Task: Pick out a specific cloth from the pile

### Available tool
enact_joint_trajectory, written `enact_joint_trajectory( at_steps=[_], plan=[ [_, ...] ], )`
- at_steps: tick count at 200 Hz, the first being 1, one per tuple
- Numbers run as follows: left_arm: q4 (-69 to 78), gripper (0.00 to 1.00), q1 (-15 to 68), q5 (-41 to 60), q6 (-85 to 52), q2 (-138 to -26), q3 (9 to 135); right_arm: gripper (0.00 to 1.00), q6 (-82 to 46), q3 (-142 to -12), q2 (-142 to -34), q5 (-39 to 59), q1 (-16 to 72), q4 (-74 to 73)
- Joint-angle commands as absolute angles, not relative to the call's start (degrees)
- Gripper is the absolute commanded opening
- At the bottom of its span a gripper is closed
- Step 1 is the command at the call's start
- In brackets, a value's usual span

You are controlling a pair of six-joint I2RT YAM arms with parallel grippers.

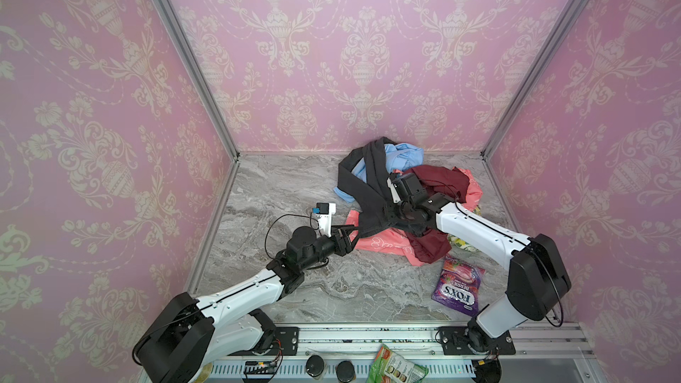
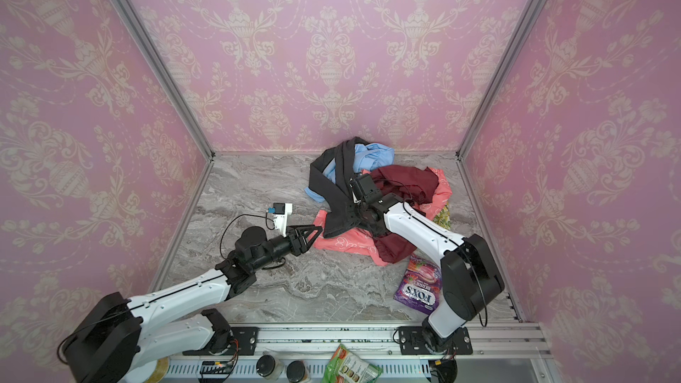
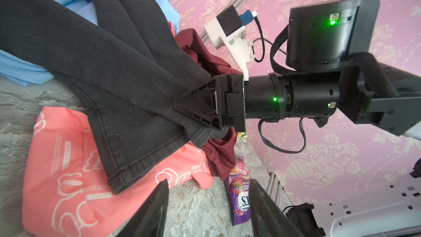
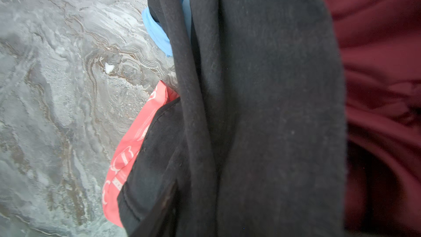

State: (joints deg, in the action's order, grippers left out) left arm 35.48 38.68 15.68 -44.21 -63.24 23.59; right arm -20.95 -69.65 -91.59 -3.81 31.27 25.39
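- Pile [image 1: 442,178]: cloth [image 1: 368,193] draped over its top and near side
- Right gripper [image 3: 182,108] is closing on the cloth's lower fold; extraction looks like the step in hand
- Left gripper [image 3: 209,183] gapes empty by the hem; next, lift the cloth clear of the rest

Soft pile [image 1: 442,178], smooth stony table [image 1: 294,186]
The dark cloth [image 3: 114,64] is matt and a bit rough; the sweets bag [image 1: 457,285] is shiny plastic.

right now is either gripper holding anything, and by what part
The right gripper is still closing on the dark cloth, at folds near a hemmed end. The left gripper is open and empty.
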Motion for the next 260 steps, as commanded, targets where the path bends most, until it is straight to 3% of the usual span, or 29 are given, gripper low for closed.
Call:
enact_joint_trajectory(
  at_steps=[1, 16, 37, 50, 90, 151, 191, 230, 260],
  plan=[
    [31.4, 0.58, 37.8, 13.5, -43.9, -61.1, 22.3, 0.31, -19.8, -73.6, -90.5, -8.3, 31.5, 27.8],
    [30.5, 0.58, 37.3, 13.5, -43.8, -60.1, 22.5, 0.16, -19.0, -77.2, -90.8, -8.7, 31.5, 29.4],
    [29.0, 0.58, 36.1, 13.7, -43.8, -59.1, 23.1, 0.1, -17.8, -83.3, -91.6, -9.4, 31.5, 31.9],
    [27.9, 0.59, 35.4, 13.6, -43.6, -58.6, 23.8, 0.0, -16.9, -88.7, -92.3, -9.4, 31.5, 33.2],
    [26.4, 0.62, 32.9, 14.2, -41.7, -61.3, 27.3, 0.0, -13.9, -112.2, -99.3, -7.0, 31.2, 37.5],
    [24.7, 0.72, 29.8, 14.0, -33.7, -73.1, 41.5, 0.0, -13.2, -160.4, -119.4, 1.7, 28.2, 41.9],
    [23.4, 0.82, 27.9, 12.6, -25.1, -84.4, 56.5, 0.0, -17.6, -151.2, -113.4, 8.8, 25.9, 26.0],
    [23.1, 0.99, 26.8, 16.1, -18.0, -98.3, 72.1, 0.0, -20.5, -152.1, -111.0, 12.0, 25.9, 24.4],
    [25.4, 0.99, 26.9, 13.4, -10.7, -108.6, 81.8, 0.0, -24.2, -151.2, -108.8, 16.4, 26.0, 22.8]
  ],
)
